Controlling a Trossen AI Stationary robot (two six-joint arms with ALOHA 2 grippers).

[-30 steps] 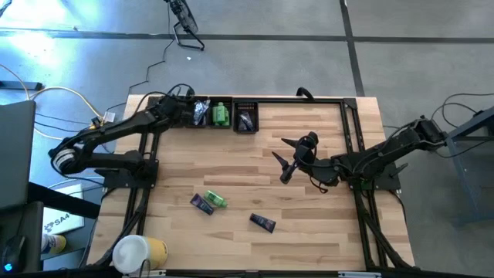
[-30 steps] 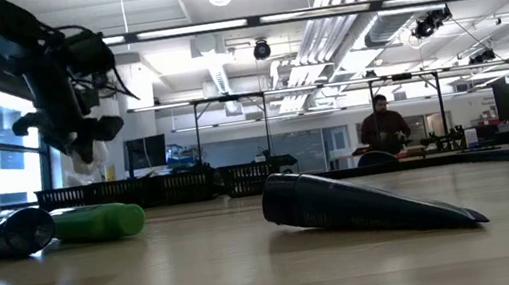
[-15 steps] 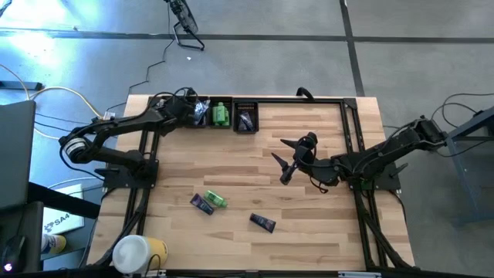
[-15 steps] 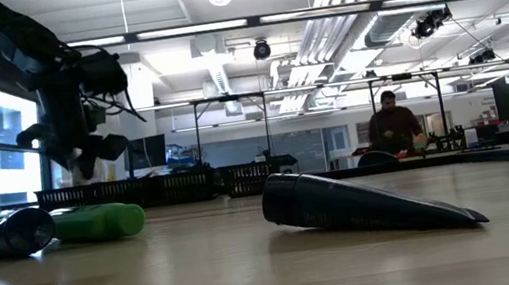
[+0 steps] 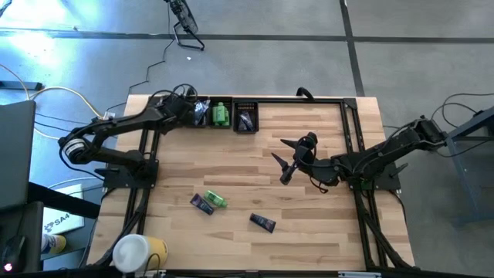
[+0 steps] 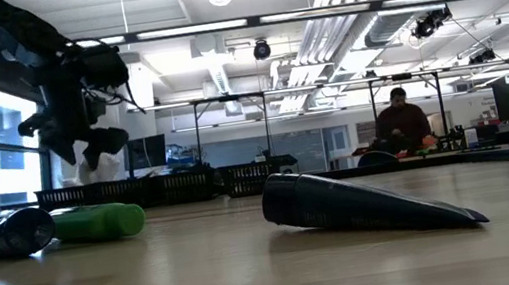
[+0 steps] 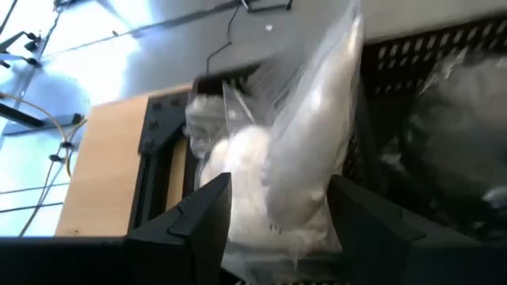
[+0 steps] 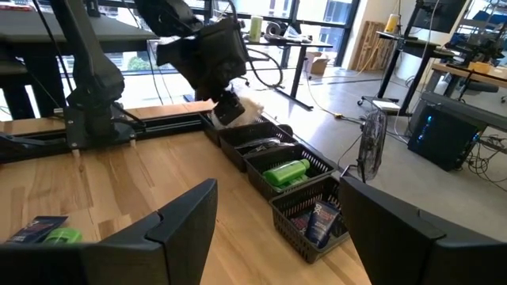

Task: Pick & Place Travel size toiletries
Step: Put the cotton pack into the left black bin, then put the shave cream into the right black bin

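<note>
No brand name or label could be read on any item; the only lettering was on a white box (image 5: 60,220) on the floor left of the table, reading roughly 'SA4'. Four black mesh bins stood in a row at the far edge of the wooden table (image 5: 255,170): the leftmost bin (image 5: 199,113) held clear-wrapped white packets, the third bin (image 5: 222,114) held a green bottle (image 5: 221,115), and the rightmost bin (image 5: 246,117) held dark squeeze tubes. The left gripper (image 7: 277,218) hung over the leftmost bin, its fingers (image 7: 198,218) apart on either side of a white plastic-wrapped packet (image 7: 293,170) that stood between them; whether they touched it could not be told. The right gripper (image 5: 282,158) hovered above the middle of the table, fingers spread wide and holding nothing. On the near half of the table a second green bottle (image 5: 215,200) lay just beside a purple-black squeeze tube, and another dark squeeze tube lay apart to their right. A large white-and-yellow cylinder (image 5: 139,252) sat at the near left corner.
</note>
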